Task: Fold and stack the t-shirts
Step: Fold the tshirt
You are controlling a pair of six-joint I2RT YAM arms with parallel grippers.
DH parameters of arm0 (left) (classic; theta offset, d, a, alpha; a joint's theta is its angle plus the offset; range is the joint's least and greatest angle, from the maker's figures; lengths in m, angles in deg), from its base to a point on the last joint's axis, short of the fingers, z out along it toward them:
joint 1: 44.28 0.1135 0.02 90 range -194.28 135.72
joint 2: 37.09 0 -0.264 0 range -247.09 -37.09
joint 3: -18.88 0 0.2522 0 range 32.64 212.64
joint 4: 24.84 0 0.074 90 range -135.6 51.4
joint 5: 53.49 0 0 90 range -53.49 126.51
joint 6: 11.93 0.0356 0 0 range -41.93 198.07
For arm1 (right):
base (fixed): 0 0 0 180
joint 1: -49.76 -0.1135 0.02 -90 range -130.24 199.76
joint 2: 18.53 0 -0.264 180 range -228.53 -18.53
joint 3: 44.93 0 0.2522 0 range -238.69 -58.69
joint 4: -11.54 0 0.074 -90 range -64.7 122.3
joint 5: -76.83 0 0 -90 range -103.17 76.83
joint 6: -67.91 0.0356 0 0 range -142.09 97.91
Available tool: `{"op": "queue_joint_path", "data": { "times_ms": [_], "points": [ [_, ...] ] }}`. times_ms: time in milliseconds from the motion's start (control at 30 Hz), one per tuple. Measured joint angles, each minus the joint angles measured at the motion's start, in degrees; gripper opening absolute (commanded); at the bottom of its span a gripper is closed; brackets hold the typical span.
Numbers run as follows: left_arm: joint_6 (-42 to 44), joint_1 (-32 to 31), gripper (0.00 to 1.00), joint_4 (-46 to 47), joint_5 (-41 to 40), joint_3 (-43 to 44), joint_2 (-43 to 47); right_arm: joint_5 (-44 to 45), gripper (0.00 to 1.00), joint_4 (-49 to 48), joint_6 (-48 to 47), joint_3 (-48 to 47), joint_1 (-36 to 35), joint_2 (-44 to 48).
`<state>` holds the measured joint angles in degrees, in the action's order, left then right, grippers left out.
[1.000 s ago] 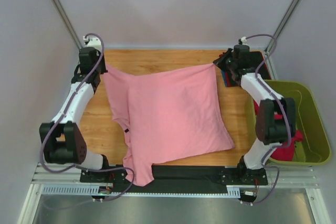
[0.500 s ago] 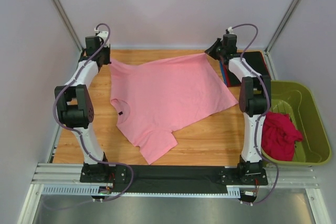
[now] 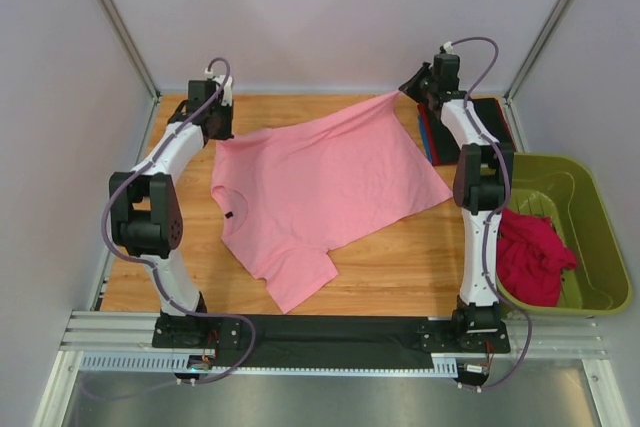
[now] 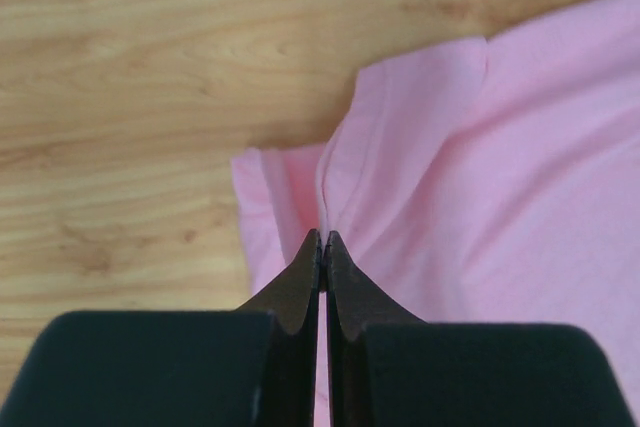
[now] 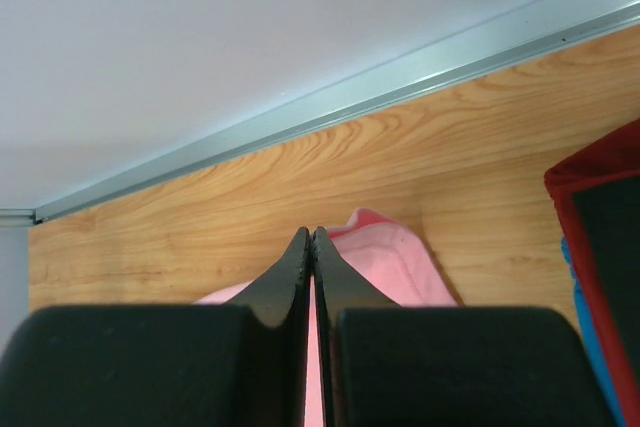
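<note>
A light pink t-shirt (image 3: pixel 320 187) lies spread over the wooden table, collar at the left, one sleeve toward the near edge. My left gripper (image 3: pixel 222 125) is shut on its far left corner; in the left wrist view the jaws (image 4: pixel 322 239) pinch a fold of pink cloth (image 4: pixel 480 197). My right gripper (image 3: pixel 410 95) is shut on the far right corner, lifted a little; the right wrist view shows pink cloth (image 5: pixel 400 262) between the jaws (image 5: pixel 311 235). Folded black, red and blue shirts (image 3: pixel 438 137) are stacked at the far right. A magenta-red shirt (image 3: pixel 535 257) lies crumpled in the tub.
An olive-green plastic tub (image 3: pixel 590 207) stands off the table's right side. The back wall rail (image 5: pixel 330 107) runs just beyond the right gripper. The folded stack's red edge (image 5: pixel 590 207) shows in the right wrist view.
Both grippers have carried the pink shirt from hanging over the near edge to the back of the table. In the last half second the left gripper shifted right and the cloth settled flatter.
</note>
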<state>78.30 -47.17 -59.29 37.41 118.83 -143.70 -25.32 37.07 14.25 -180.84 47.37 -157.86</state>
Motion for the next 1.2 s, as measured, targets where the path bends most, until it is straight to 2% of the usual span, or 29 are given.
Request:
{"op": "queue_joint_path", "data": {
  "times_ms": [167, 700, 1200],
  "points": [
    [-1.66, -2.25, 0.00, -2.91, -0.13, -6.73, 5.77, -0.11, 0.00, 2.27, -0.63, -1.29, 0.46, -0.85],
    [-7.32, -3.85, 0.00, -14.51, -4.37, -15.91, 20.26, -0.85, 0.00, 5.16, -4.11, 7.17, 0.83, 0.52],
    [-15.28, -8.46, 0.00, -20.44, -1.22, -23.41, 23.69, -1.57, 0.00, 5.57, -5.40, 10.84, 1.68, 2.47]
  ]
}}
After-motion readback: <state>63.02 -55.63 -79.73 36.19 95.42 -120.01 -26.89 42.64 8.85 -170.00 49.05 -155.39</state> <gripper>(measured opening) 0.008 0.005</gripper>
